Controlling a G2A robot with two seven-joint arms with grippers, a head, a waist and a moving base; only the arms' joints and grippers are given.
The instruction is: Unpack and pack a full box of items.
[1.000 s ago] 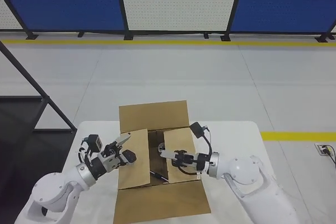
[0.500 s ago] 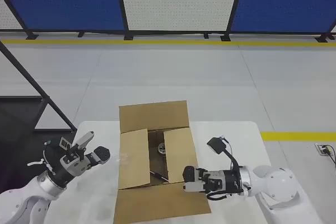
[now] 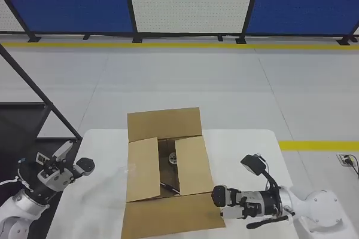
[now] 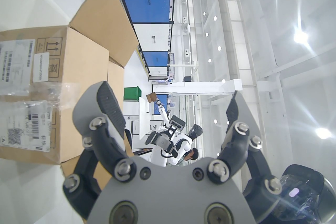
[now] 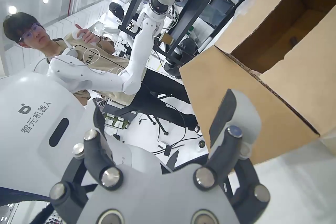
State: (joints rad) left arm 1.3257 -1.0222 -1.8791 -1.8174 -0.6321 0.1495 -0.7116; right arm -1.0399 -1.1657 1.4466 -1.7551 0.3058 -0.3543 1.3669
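A brown cardboard box (image 3: 164, 173) is sitting in the middle of the white table (image 3: 245, 146) with all four flaps open. The far flap (image 3: 164, 122) is leaning back, and the near flap (image 3: 173, 216) is lying out towards the robot. The two side flaps are tilting in over the opening, leaving a dark gap between them. In that gap a small round item (image 3: 173, 158) is lying near the far end and a thin dark item (image 3: 169, 187) near the close end. The left gripper (image 3: 72, 160) is hovering over the left edge of the table, well apart from the box, with its fingers (image 4: 110, 104) spread wide and holding nothing. The right gripper (image 3: 218, 196) is hanging just beside the near right corner of the box. Its fingers (image 5: 231, 114) are also standing apart and holding nothing, and I cannot tell whether it is touching the cardboard.
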